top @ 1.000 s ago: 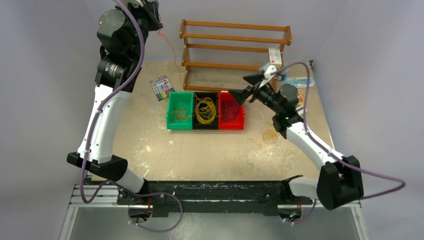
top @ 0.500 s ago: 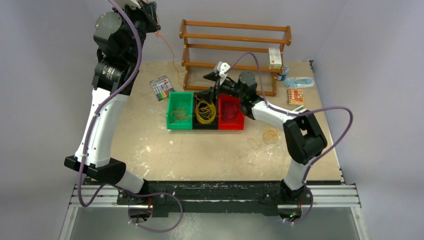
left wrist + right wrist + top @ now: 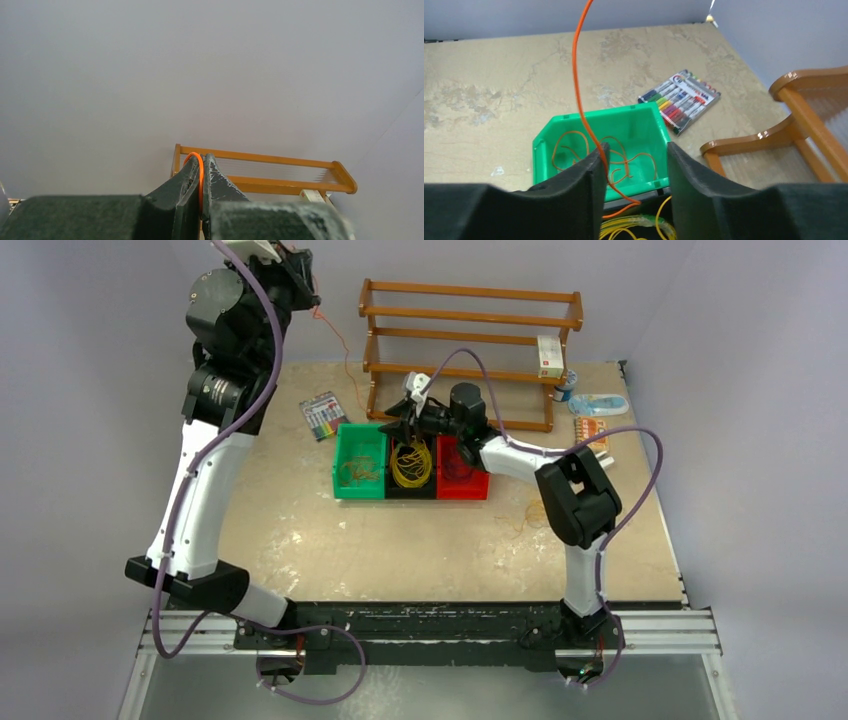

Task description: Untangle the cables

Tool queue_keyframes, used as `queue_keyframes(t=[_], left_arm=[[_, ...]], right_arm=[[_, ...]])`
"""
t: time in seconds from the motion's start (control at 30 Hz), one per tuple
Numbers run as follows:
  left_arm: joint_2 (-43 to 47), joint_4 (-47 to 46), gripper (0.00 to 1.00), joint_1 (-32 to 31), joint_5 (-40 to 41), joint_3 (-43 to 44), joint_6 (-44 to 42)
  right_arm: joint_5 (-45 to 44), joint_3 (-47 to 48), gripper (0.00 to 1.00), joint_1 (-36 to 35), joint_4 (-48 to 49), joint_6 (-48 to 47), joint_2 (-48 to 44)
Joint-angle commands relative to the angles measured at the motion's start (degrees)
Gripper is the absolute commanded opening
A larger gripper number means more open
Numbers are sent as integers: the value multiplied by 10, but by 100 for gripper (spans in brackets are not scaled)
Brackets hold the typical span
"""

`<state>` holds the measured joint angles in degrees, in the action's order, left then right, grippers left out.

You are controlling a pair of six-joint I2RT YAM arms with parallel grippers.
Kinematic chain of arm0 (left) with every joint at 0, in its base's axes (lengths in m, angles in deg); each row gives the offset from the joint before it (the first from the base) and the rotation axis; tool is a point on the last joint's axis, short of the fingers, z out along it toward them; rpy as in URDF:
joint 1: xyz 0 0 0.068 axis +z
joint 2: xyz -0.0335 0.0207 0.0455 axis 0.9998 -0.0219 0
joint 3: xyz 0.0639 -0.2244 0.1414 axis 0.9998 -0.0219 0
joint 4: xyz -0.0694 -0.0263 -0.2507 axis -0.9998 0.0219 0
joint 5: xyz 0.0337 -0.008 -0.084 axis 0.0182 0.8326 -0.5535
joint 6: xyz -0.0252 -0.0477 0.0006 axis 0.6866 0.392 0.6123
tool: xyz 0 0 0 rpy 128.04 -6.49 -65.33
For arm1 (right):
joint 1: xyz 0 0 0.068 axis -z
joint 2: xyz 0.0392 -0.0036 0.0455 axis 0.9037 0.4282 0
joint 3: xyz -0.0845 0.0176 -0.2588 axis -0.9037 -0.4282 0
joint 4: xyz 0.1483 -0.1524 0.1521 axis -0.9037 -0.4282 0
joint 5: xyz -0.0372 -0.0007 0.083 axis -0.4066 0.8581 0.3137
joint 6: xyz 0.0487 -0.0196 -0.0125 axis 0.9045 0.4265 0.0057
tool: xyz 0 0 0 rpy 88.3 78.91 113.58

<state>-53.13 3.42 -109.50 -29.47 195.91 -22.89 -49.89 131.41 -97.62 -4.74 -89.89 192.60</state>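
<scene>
My left gripper (image 3: pixel 303 275) is raised high at the back left, shut on a thin orange cable (image 3: pixel 201 167) that hangs down (image 3: pixel 320 312) toward the bins. My right gripper (image 3: pixel 636 155) hovers over the seam of the green bin (image 3: pixel 574 127) and the black bin. Its jaws stand apart, and the hanging orange cable (image 3: pixel 580 90) passes between them, lying against the left finger (image 3: pixel 584 175). More orange cables (image 3: pixel 355 472) lie in the green bin. Yellow cables (image 3: pixel 411 462) fill the black bin, and dark purple ones (image 3: pixel 460 462) the red bin.
A wooden rack (image 3: pixel 470 335) stands behind the bins. A marker pack (image 3: pixel 322 415) lies left of it. A loose yellow and orange tangle (image 3: pixel 535 512) lies on the table beside the right arm. Small boxes and packets (image 3: pixel 590 425) sit at the back right.
My right arm has swung left from the table's right side to over the bins, and its jaws have narrowed around the hanging orange cable. The left arm has barely moved.
</scene>
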Motion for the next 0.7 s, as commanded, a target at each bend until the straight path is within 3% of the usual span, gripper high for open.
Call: queue_keyframes(t=[0.0, 0.13, 0.37, 0.67], left_arm=[[32, -22, 0, 1, 5, -10, -6], [51, -22, 0, 2, 17, -41, -10], [104, -14, 0, 1, 50, -156, -14], [166, -4, 0, 2, 79, -325, 23]], right_arm=[[-13, 28, 36, -3, 1, -7, -10], [-27, 13, 0, -3, 9, -3, -36], [-79, -11, 0, -3, -1, -1, -122], [-101, 43, 0, -3, -63, 6, -164]])
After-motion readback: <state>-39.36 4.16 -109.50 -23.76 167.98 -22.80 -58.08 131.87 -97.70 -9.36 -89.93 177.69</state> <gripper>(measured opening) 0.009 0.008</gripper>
